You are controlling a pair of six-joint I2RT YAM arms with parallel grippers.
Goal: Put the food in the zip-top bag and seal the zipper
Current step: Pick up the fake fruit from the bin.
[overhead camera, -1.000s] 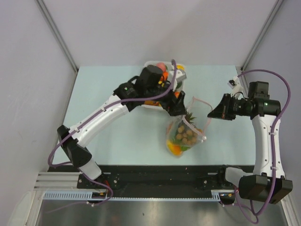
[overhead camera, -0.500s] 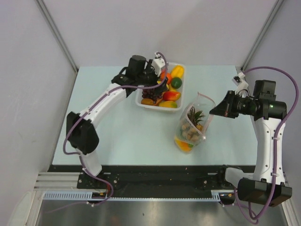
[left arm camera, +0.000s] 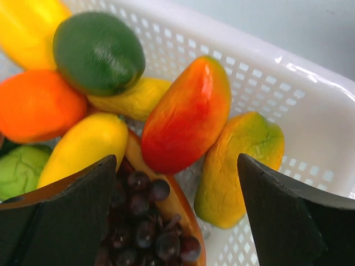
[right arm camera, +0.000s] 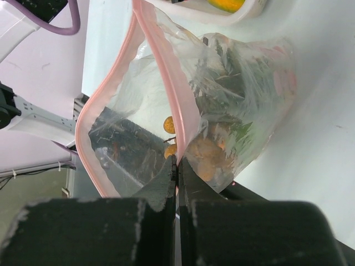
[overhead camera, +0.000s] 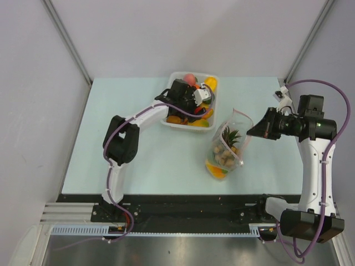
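Since half a second ago the left arm has folded more, and the left gripper has gone from the left side of the white tray to above its middle, in the upper centre of the top view. The zip-top bag and the right gripper are where they were.

The jaws of the left gripper stand wide apart and hold nothing. In the left wrist view its dark fingers frame the food in the tray. Between them, mid-frame, lies the red-yellow piece, with dark grapes at its lower left and a yellow-green piece at its right, against the tray wall.

The right gripper is pressed together on the zipper. It pinches one lip of the pink strip at the lower centre of the right wrist view, so the mouth is open. The bag stands right of centre in the top view, with the pineapple and a brown bunch already inside.

I judge the fruits to be hard, light and slippery, because they are glossy and rounded. The red-yellow piece is best taken across its narrow width near the middle, not at the tapered ends. The bag is thin and soft, and it would probably collapse if the pinch lets go.
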